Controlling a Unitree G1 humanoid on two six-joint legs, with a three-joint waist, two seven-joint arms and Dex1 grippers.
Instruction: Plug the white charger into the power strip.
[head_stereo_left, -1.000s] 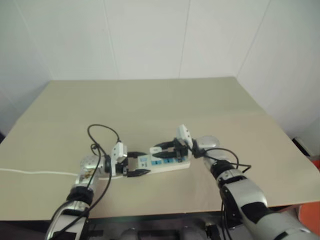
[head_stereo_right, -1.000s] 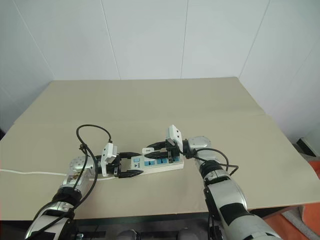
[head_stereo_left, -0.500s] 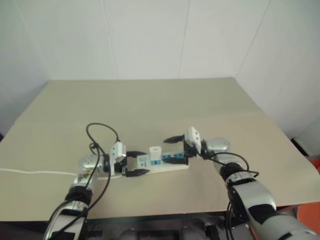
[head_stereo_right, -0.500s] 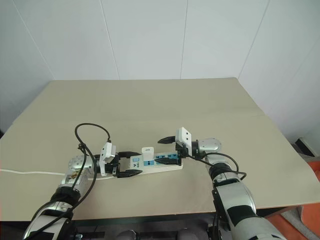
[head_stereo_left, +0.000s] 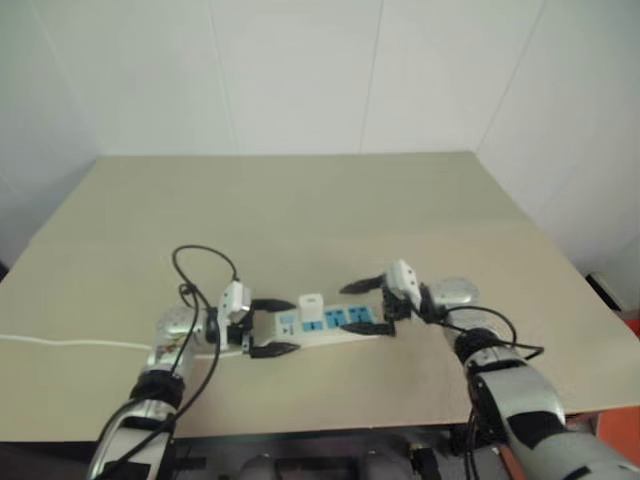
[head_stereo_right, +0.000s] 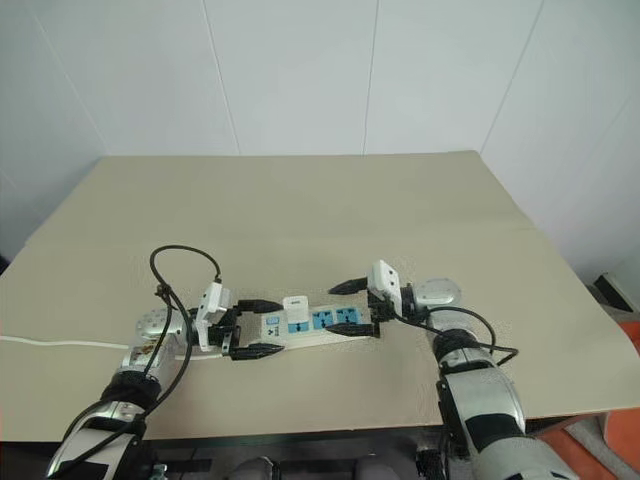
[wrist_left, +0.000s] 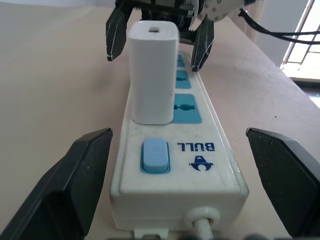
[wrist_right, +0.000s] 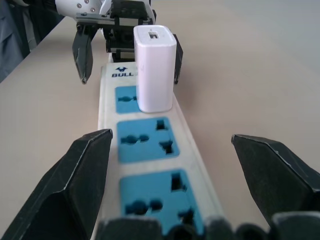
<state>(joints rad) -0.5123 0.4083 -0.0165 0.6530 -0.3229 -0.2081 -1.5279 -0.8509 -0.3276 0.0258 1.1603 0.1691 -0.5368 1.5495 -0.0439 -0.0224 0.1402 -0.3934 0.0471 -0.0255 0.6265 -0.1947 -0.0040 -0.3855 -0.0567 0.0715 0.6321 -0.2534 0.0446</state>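
The power strip (head_stereo_right: 300, 325) lay flat on the table (head_stereo_right: 300, 210), in the near half and a bit left of centre, with its long axis running roughly left to right and tilted slightly. There was loads of bare tabletop beyond it toward the far edge and out to the right, and a fair band of table between it and the near edge too. The white charger (head_stereo_right: 295, 305) stood upright in the socket nearest the switch end, seated flush on the blue face, its flat top with the small port facing up. The other two blue sockets to its right were bare. The thin white cord (head_stereo_right: 60, 345) left the strip's left end and trailed off to the table's left edge. The left end effector (head_stereo_right: 248, 327) sat at the switch end, fingers spread wide on either side of the strip and gripping nothing. The right end effector (head_stereo_right: 352, 302) was at the opposite end, also wide open and empty, fingers straddling the strip's end, well apart from the charger.
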